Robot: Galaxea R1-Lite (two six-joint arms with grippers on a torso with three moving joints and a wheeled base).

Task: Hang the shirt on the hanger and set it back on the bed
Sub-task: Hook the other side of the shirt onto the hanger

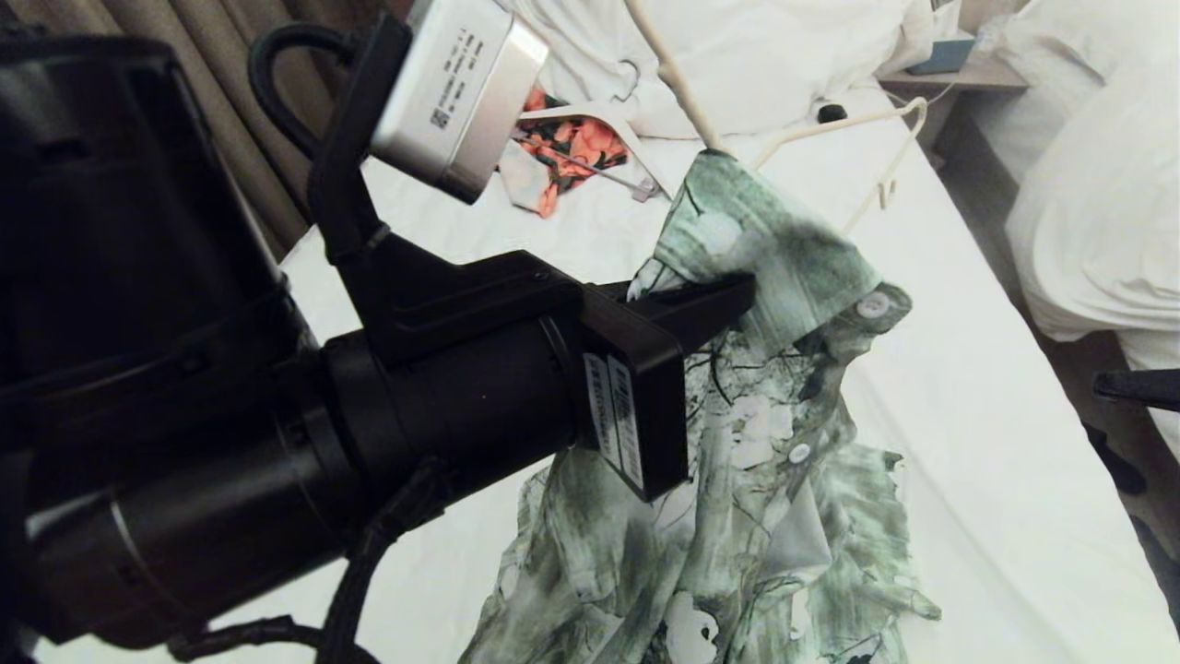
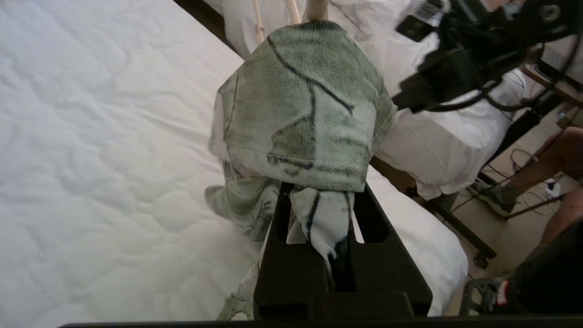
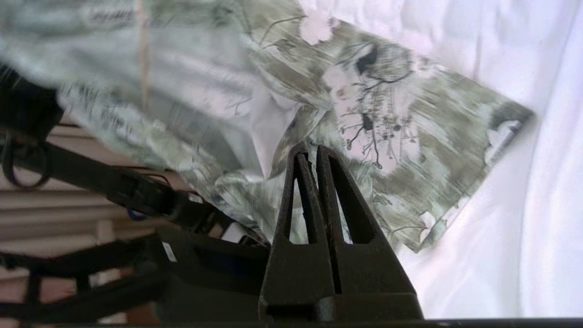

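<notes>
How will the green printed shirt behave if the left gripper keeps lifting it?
Probably floppy: the shirt drapes in loose folds from the left gripper, which pinches a bunched edge. It looks thin and light, so it should trail along the bed. It may slide off the hanger, since only one end is sleeved.

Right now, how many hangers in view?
2. The cream wire hanger sticks out of the shirt held by the left gripper; the white hanger lies with the orange garment by the pillows. More may be hidden.

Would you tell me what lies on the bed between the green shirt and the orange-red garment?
In the head view, part of a white hanger lies on the white sheet of the bed between the shirt and the orange-red garment.
</notes>
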